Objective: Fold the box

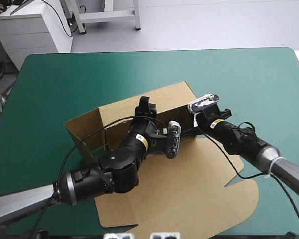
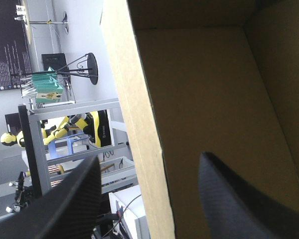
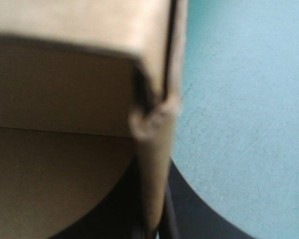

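The brown box (image 1: 189,184) stands mid-table with its back and side walls raised and a wide flat panel lying toward the near edge. My left gripper (image 1: 145,105) reaches over the back wall (image 1: 164,99). In the left wrist view its gripper (image 2: 149,159) is open, its black fingers (image 2: 70,204) astride the upright wall (image 2: 139,124), one outside and one inside the box. My right gripper (image 1: 193,119) is at the box's right-hand wall near the back corner. In the right wrist view the gripper (image 3: 152,219) is shut on the box, pinching the wall's edge (image 3: 157,149).
Teal-green cover (image 1: 89,74) shows all round the box, widest toward the far edge and the left. The box's left wall (image 1: 82,132) stands up, angled outward. The flat panel's rounded flap (image 1: 244,199) reaches toward the table's near right.
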Robot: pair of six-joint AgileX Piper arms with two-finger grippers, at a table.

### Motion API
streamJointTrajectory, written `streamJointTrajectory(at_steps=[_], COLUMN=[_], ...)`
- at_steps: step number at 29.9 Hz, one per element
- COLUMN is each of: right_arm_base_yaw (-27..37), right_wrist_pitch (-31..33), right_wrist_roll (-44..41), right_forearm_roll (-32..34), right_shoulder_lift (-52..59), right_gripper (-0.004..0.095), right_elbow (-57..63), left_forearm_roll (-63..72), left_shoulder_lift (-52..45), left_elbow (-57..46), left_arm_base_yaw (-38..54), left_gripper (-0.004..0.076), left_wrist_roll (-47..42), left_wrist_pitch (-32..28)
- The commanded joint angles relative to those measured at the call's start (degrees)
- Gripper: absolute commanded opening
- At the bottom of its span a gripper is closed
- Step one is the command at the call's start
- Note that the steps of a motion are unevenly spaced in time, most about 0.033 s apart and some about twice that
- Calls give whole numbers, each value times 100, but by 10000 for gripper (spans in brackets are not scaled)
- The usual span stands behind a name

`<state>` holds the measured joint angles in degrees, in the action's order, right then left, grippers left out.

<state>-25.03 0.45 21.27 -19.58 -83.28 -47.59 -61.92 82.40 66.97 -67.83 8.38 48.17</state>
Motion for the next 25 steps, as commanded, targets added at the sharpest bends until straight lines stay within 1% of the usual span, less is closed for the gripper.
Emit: streamJointTrajectory(at_steps=[1, 2, 4, 5, 6, 8, 11, 14, 16, 19, 22, 25], right_arm_base_yaw=[-16, -16, -16, -16, -16, -16, -16, -16, -16, -3, 149, 379], right_wrist_pitch=[-166, -137, -137, -127, -130, -45, 67, 136, 294, 696, 1264, 1862], right_wrist_roll=[-98, -145, -147, -147, -147, -147, -156, -180, -236, -236, -278, -673], right_forearm_roll=[38, 38, 38, 38, 38, 38, 38, 38, 49, 133, 164, 562], right_shoulder_lift=[21, 21, 21, 21, 21, 21, 21, 32, 32, 32, 32, 32], right_gripper=[-8, -8, -8, -8, -8, -8, -8, -8, -8, 4, 4, 4], right_elbow=[-131, -131, -131, -131, -131, -131, -168, -258, -375, -657, -1068, -1501], left_forearm_roll=[-938, -1363, -2169, -2298, -2228, -1968, -1332, -622, 46, 1410, 2850, 4030], left_shoulder_lift=[-241, -241, -241, -241, -241, -241, -231, -231, -231, -231, -231, -231], left_elbow=[145, 145, 185, 297, 406, 710, 1213, 1695, 1989, 2384, 2515, 2515], left_arm_base_yaw=[-86, -13, 168, 335, 479, 871, 1529, 2170, 2632, 3424, 4309, 5010], left_gripper=[374, 322, 178, 58, -11, 10, 10, 9, 10, 10, 9, 9], left_wrist_roll=[-132, -196, -515, -733, -781, -794, -794, -721, -542, 82, 704, 1054], left_wrist_pitch=[226, 231, 161, -4, -146, -466, -827, -874, -874, -811, -783, -809])
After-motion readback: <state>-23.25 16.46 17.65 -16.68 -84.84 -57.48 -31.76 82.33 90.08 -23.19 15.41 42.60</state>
